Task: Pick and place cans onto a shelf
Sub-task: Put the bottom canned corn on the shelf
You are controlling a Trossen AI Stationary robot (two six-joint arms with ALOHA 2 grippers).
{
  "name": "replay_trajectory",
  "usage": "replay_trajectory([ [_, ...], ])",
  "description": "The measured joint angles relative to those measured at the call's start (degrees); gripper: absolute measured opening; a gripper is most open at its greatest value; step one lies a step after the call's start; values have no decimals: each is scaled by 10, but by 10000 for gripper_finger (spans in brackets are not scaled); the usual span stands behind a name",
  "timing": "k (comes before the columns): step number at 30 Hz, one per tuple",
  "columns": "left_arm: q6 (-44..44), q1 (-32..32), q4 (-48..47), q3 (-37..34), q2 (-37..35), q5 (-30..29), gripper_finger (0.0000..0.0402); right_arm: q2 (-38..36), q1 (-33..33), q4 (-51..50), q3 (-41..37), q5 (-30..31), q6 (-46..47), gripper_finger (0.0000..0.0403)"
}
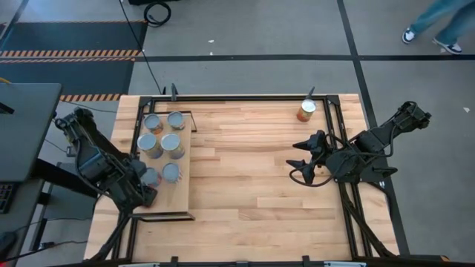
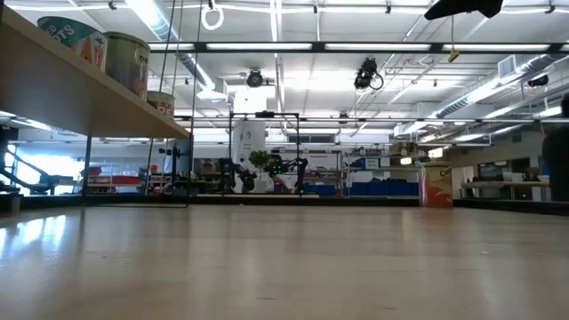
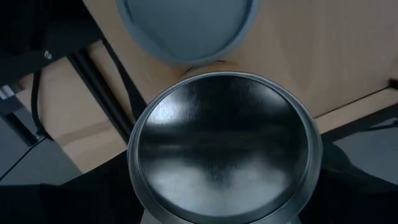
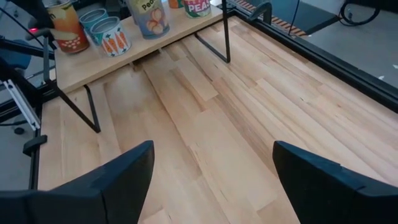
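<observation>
The left gripper point(image 1: 145, 191) sits over the near end of the shelf point(image 1: 180, 199), at about eight o'clock on the table point(image 1: 260, 193). Its wrist view is filled by the dark, shiny round top of a can point(image 3: 224, 146) directly below the camera, but the fingers are hidden, so whether they clasp that can cannot be told. Just beyond it lies the bluish-grey top of a second can point(image 3: 186, 25), nearly touching the first.

On the shelf, the high view shows two cans point(image 1: 171, 172) by the gripper and four more point(image 1: 162, 133) in a tight cluster toward the far end, at roughly ten o'clock.

The right gripper point(image 1: 298, 156) hovers above bare tabletop at about three o'clock, its fingers point(image 4: 118, 177) spread wide apart with nothing between them. Past them the wrist view takes in the shelf's labelled tins: one showing carrots point(image 4: 113, 34), one reading "Peach" point(image 4: 151, 17), one reading "PEAS" point(image 4: 196, 7), and an orange tin point(image 4: 67, 26) with red-and-white print too small to read.

A lone orange-labelled can point(image 1: 306, 110) stands at one o'clock, near the table's far edge, well apart from the shelf. In the low view its label point(image 2: 436, 185) begins "Cr"; the rest is unreadable.
</observation>
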Motion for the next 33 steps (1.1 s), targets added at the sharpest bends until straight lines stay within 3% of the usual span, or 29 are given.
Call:
replay_trajectory([
  [10,9,-2,10,0,0,20,317,0,0,0,0,0,1,362],
  [21,2,-4,24,0,1,16,310,0,0,-1,0,0,-2,364],
  [28,4,-4,35,0,1,17,353,0,0,-1,0,0,-2,364],
  [33,12,-4,33,0,1,28,362,0,0,-1,0,0,-5,365],
])
